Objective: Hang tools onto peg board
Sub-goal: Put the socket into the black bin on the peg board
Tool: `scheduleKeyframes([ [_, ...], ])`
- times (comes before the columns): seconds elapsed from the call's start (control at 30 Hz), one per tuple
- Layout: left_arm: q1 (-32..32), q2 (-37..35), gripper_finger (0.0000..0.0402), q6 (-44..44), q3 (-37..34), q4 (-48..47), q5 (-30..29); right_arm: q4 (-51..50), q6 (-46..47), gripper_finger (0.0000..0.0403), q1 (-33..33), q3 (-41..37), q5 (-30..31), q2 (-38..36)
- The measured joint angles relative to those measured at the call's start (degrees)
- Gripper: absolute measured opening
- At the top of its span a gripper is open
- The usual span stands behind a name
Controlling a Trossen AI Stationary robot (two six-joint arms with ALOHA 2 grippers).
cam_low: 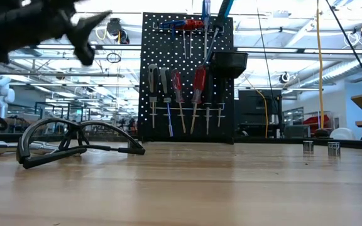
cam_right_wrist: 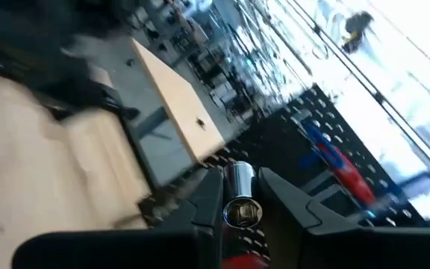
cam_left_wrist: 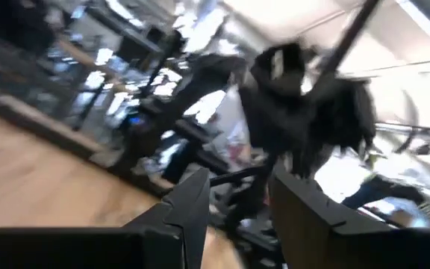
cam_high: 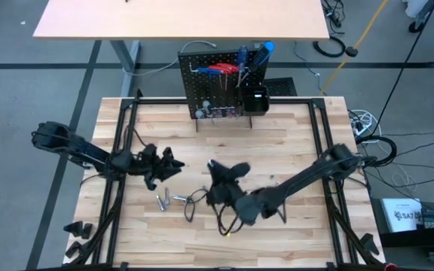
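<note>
Bench point(cam_high: 292, 143): tan wooden top that carried every loose thing.
Right tool point(cam_right_wrist: 239, 196): over the middle of the bench, its two fingers closed on a silver socket point(cam_right_wrist: 239, 203) with the open end toward the wrist camera.
Left tool point(cam_left_wrist: 234, 202): over the bench's left part, well apart from the right one, fingers standing apart with nothing between them.
Black-framed safety glasses point(cam_low: 74, 143): lay flat on the bench, near the front, between the two arms.
Small silver bits point(cam_high: 170, 200): lay on the bench just beside the glasses, toward the left arm.
Two small silver sockets point(cam_low: 319, 147): stood upright farther back on the low view's right.
Peg board point(cam_high: 202, 89): stood upright at the bench's far edge.
Screwdrivers point(cam_low: 187, 94): hung on the board's hooks, red, blue and clear handles up.
Small black bin point(cam_low: 230, 63): fixed to the board's upper right.
</note>
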Motion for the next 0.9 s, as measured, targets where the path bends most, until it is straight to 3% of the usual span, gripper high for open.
scheduleKeyframes([
  [0.1, -0.12, -3.3, 0.0139, 0.11, -3.68, 1.42, -1.28, -10.8, 10.53, 0.0053, -3.18, -3.74, -0.26, -8.62],
  [0.17, -1.01, -5.15, 0.0138, 1.35, -4.01, -0.71, -1.7, -21.25, 23.93, 0.0053, -6.38, -6.54, -5.04, -15.77],
  [0.3, -4.01, -6.89, 0.0137, 7.01, -4.01, -2.63, -4.48, -42.38, 54.23, 0.0053, -16.37, -10.19, -28.88, -27.93],
  [0.37, -4.96, -6.93, 0.0137, 8.89, -4.03, -3.11, -6.7, -47.86, 62.16, 0.0053, -21.72, -11.26, -36.93, -31.07],
  [0.47, -5.17, -6.95, 0.0137, 9.23, -4.03, -2.86, -8.07, -53.61, 67.14, 0.0053, -27.35, -11.98, -41.73, -32.63],
  [0.63, -5.15, -6.95, 0.0137, 10.38, -4.06, -2.81, -8.13, -54.76, 68.49, 0.0053, -33.8, -12.0, -46.13, -32.65],
  [0.9, -5.13, -6.93, 0.0137, 10.31, -4.06, -2.5, -8.05, -57.04, 72.72, 0.0053, -38.95, -11.96, -44.85, -32.43],
])
